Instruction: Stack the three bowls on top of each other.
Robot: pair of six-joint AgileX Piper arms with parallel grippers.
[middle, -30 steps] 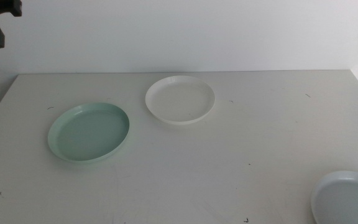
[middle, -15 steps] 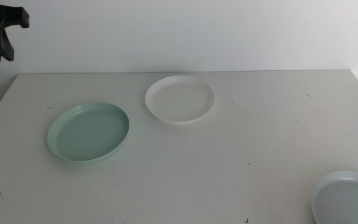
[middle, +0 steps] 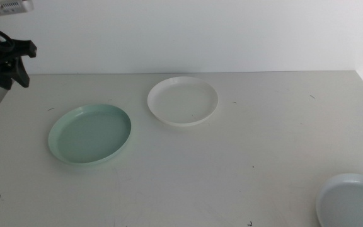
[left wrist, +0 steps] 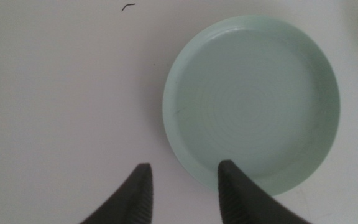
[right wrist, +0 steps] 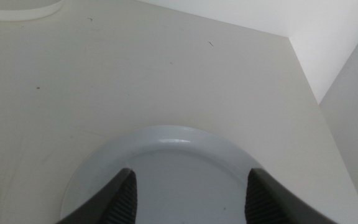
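The left claw (left wrist: 182, 186) hung up in the air over the tabletop (middle: 244, 139), jaws parted a little with nothing between them, and the mint green bowl (left wrist: 252, 102) sat right below and just ahead of it, one jaw tip lined up over the bowl's near rim and the other over bare tabletop beside it. In the middle view, only a dark bit of that left arm (middle: 5, 60) showed, up at the far left corner, clear of the mint green bowl (middle: 90, 133). The white bowl (middle: 183, 100) sat just past the mint one on the side away from the left claw, close to it but not touching; the left wrist view caught only a sliver of its edge. The right claw (right wrist: 188, 190) was spread wide and empty, hovering over the pale grey-blue bowl (right wrist: 185, 171), whose rim curved around just ahead of the jaw tips. That grey-blue bowl (middle: 351, 200) was well apart from the other two, off at the near right corner. All three bowls sat upright and empty, none stacked yet.
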